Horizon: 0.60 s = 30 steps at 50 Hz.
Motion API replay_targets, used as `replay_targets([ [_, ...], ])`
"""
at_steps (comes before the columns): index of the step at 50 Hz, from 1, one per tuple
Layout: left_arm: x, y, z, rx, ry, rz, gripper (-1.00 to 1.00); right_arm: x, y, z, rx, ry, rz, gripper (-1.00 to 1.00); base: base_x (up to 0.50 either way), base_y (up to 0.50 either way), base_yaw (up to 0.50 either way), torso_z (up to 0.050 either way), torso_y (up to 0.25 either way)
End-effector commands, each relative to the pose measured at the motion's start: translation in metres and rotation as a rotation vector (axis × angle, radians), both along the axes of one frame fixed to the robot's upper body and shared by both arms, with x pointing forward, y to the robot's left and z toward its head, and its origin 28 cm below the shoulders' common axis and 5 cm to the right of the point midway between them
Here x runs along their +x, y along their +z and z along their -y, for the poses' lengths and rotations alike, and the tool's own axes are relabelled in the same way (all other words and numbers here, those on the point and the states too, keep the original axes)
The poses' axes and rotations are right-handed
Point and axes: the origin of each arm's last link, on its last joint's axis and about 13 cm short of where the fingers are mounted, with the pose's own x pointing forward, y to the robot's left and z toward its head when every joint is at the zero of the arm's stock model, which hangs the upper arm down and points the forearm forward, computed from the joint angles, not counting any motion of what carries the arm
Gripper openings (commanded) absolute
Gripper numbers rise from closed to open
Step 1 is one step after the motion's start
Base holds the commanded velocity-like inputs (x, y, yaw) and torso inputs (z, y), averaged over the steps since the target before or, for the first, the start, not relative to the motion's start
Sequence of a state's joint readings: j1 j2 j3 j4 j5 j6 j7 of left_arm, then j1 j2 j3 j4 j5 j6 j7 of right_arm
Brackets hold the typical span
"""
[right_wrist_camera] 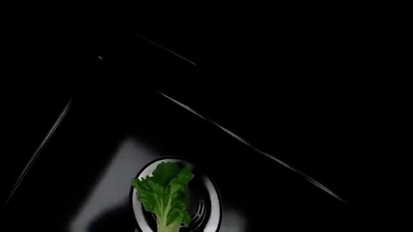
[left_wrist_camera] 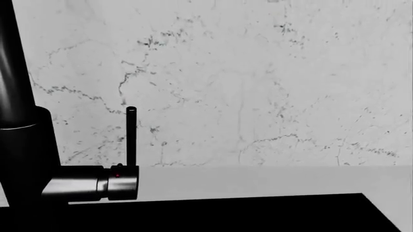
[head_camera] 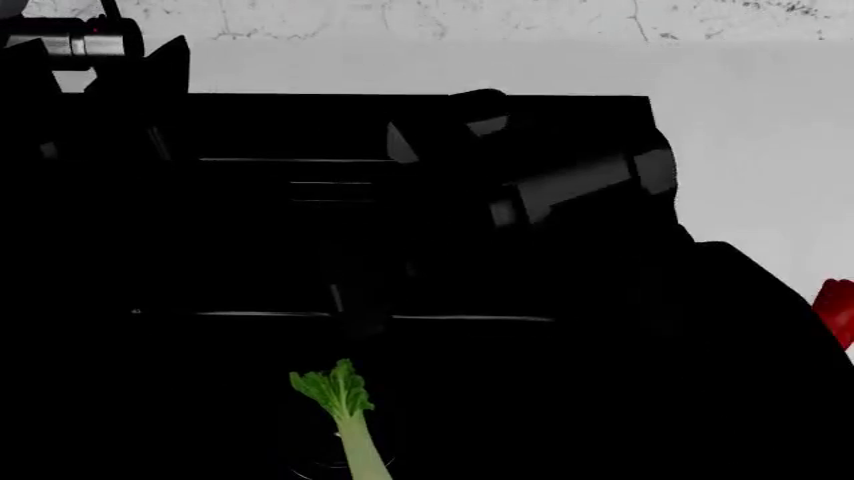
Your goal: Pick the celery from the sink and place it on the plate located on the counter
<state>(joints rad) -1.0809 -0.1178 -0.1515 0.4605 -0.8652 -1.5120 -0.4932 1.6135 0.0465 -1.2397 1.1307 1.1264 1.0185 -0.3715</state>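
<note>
Celery (head_camera: 350, 425) lies in the black sink (head_camera: 240, 250) at about 6 o'clock in the head view, nearest the camera, with its pale stem running off the lower edge and its ruffled green leaves pointing toward 11 o'clock. In the right wrist view the leafy top (right_wrist_camera: 164, 193) rests over the round metal drain (right_wrist_camera: 210, 203), whose bright ring shows around it on the dark basin floor. At 3 o'clock in the head view, a bit of red pepper (head_camera: 837, 310) peeks in at the frame edge. Farther back, a dark arm (head_camera: 574, 185) with grey segments reaches over the sink toward 10 o'clock; its dark gripper is visible in the head view. Beyond the basin, the pale counter (head_camera: 747, 150) runs along its far and right sides. At 11 o'clock stands the faucet (left_wrist_camera: 96, 182), with its metal body and thin upright lever (left_wrist_camera: 131, 135), seen in the left wrist view against the veined marble wall (left_wrist_camera: 258, 82) at the very back.
</note>
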Motion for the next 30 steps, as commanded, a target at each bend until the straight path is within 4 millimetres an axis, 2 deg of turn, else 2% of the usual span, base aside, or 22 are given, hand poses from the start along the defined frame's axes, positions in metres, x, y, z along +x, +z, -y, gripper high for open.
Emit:
replay_targets([
  [1,0.000,-0.001,0.000,0.004,-0.003,0.008,1.00,0.002,-0.024,0.001,-0.001,0.023,-0.056,1.00,0.00,0.00,0.00,0.000,0.000],
  [30,0.001,-0.001,-0.004,-0.016,-0.006,0.007,1.00,-0.005,-0.067,-0.002,0.019,0.085,-0.161,1.00,0.00,0.00,0.00,0.000,0.000],
])
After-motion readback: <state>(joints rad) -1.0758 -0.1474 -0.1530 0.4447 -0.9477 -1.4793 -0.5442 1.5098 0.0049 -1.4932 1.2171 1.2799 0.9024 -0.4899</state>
